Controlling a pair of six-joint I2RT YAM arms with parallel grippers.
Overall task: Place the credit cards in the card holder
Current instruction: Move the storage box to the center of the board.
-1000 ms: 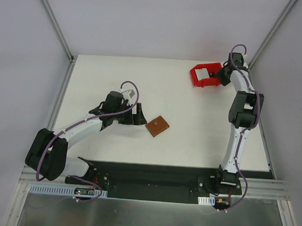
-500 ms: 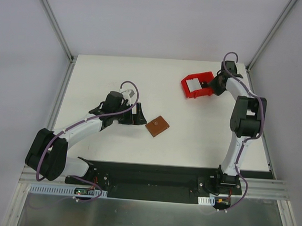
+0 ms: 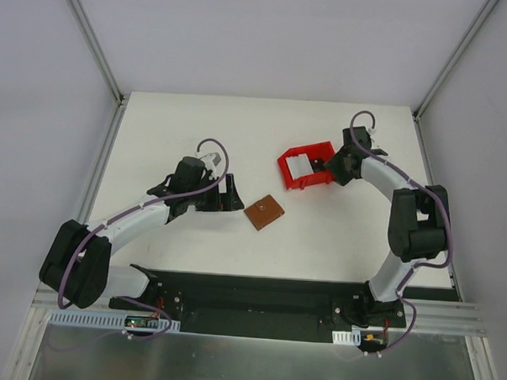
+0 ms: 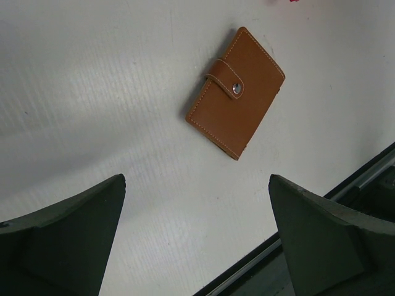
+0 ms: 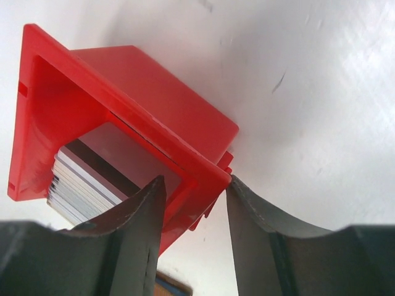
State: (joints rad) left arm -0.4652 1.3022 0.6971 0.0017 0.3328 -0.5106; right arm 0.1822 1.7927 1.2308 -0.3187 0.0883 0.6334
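Note:
The brown card holder (image 3: 264, 212) lies shut and flat near the table's middle, its snap strap showing in the left wrist view (image 4: 237, 92). My left gripper (image 3: 233, 193) hovers just left of it, open, with nothing between its fingers (image 4: 197, 182). The credit cards (image 5: 80, 182) are a pale stack inside a red bin (image 5: 142, 105), seen from above as a whitish patch (image 3: 297, 165). My right gripper (image 3: 330, 166) is partly open around the red bin's (image 3: 310, 150) right wall (image 5: 196, 180), one finger inside the rim and one outside.
A black rail (image 3: 257, 291) runs along the table's near edge, also seen at the lower right of the left wrist view (image 4: 259, 271). White walls and metal posts (image 3: 92, 40) close in the table on three sides.
The right arm has dragged the red bin from the far right corner leftward and nearer, toward the card holder. The left arm has barely shifted.

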